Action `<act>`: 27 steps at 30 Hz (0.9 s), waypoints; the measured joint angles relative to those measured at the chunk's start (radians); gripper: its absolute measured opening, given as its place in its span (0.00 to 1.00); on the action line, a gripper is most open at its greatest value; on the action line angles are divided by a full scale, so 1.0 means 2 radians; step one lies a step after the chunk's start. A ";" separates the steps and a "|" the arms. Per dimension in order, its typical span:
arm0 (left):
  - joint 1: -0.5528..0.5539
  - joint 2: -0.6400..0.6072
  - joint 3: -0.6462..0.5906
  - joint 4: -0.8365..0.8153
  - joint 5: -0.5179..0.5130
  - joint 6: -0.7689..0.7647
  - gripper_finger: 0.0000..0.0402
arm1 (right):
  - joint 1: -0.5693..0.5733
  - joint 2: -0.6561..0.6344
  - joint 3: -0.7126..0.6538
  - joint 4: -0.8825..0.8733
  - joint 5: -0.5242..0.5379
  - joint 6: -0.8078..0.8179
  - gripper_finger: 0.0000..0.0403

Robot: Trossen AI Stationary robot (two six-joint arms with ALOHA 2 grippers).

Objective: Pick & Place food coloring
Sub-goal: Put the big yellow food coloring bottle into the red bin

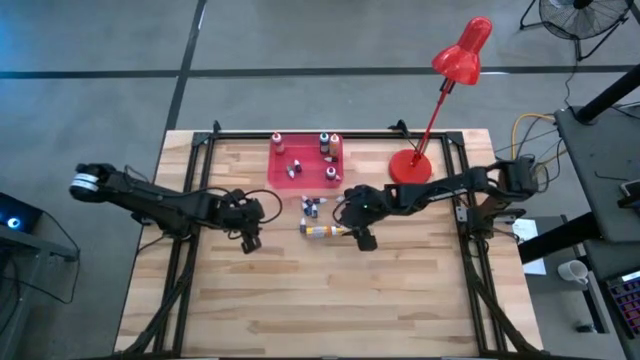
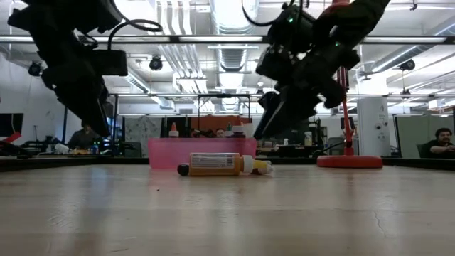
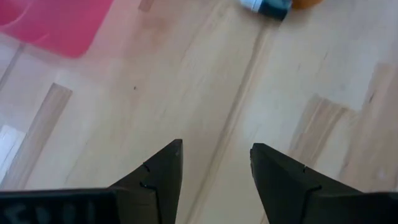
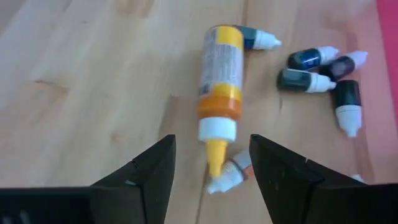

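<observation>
Right, we see the right hand point(image 4: 211, 163) hovering low over the worktop point(image 1: 330, 300), fingers point(image 4: 149, 174) apart and holding nothing. Just ahead of it lies a large orange-yellow bottle point(image 4: 221, 81) on its side, its yellow nozzle pointing back between the fingers. A small orange food coloring bottle point(image 4: 231, 174) lies touching that nozzle tip, right in the gap. Further out from the hand and off to one side, a cluster of dark food coloring bottles point(image 4: 323, 71) with pale caps lies on the wood, next to the edge of the pink-red tray point(image 1: 283, 172). One more dark bottle point(image 4: 255, 38) sits against the large bottle's far end. In the high view several little bottles point(image 1: 325, 145) stand inside the tray.

The left hand point(image 3: 214, 162) waits over bare wood, well apart from the bottles, fingers open and empty. A red desk lamp point(image 1: 445, 95) stands beyond the right arm.
</observation>
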 joint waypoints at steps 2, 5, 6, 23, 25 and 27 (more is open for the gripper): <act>0.000 -0.003 -0.006 0.001 0.000 0.000 0.40 | 0.000 0.014 0.008 0.002 0.001 0.001 0.49; 0.000 -0.004 -0.015 0.002 0.000 0.004 0.40 | 0.000 0.038 0.024 0.002 0.001 0.001 0.49; 0.000 -0.004 -0.018 0.005 0.000 0.004 0.40 | 0.000 0.045 0.029 0.001 0.001 0.001 0.49; 0.003 -0.018 -0.027 -0.002 0.000 0.007 0.40 | 0.000 0.109 0.091 -0.070 0.000 0.012 0.49; 0.004 -0.018 -0.027 0.000 0.000 0.010 0.40 | 0.000 0.109 0.091 -0.071 0.000 0.013 0.49; 0.004 -0.018 -0.027 0.000 0.000 0.011 0.40 | 0.000 0.109 0.091 -0.069 0.000 0.013 0.49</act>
